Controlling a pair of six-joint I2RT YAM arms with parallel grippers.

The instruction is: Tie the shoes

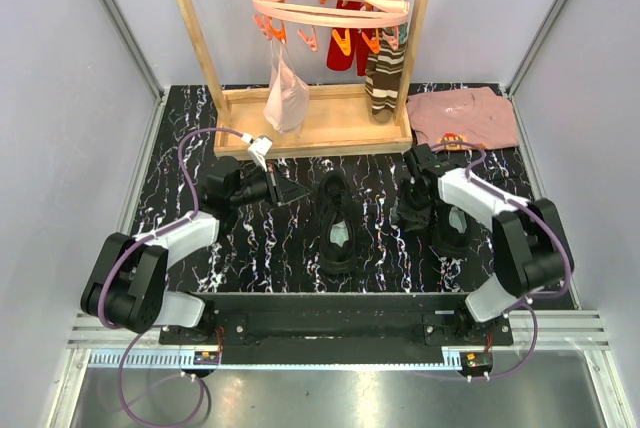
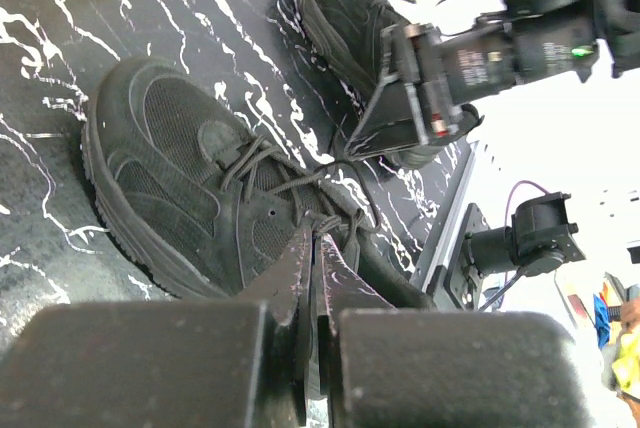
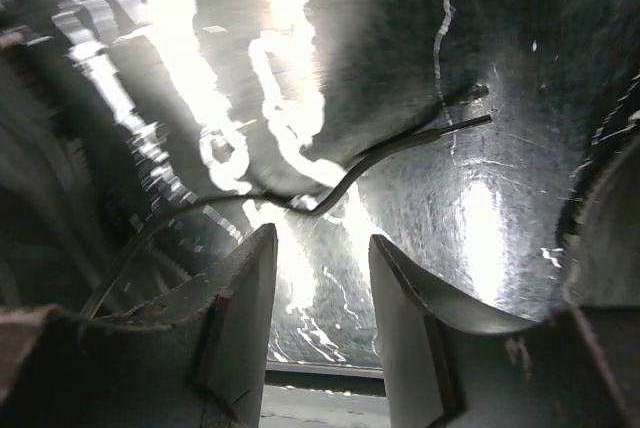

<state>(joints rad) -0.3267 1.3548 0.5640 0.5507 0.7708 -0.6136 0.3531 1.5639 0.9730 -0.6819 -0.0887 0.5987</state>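
Two black lace-up shoes stand on the marbled table: one in the middle (image 1: 338,223) (image 2: 190,178), with its pale insole showing, and one to the right (image 1: 453,236) (image 2: 345,8), partly under the right arm. My left gripper (image 1: 297,192) (image 2: 320,233) is shut, its tips in the air beside the middle shoe. My right gripper (image 1: 412,210) (image 3: 322,243) hangs low between the two shoes, open and holding nothing. A loose lace end (image 3: 400,153) lies on the table just beyond its fingertips.
A wooden rack (image 1: 310,128) stands at the back with a round peg hanger carrying a white cloth (image 1: 285,98) and a striped brown sock (image 1: 383,78). A pink folded shirt (image 1: 465,116) lies at the back right. Grey walls close in both sides.
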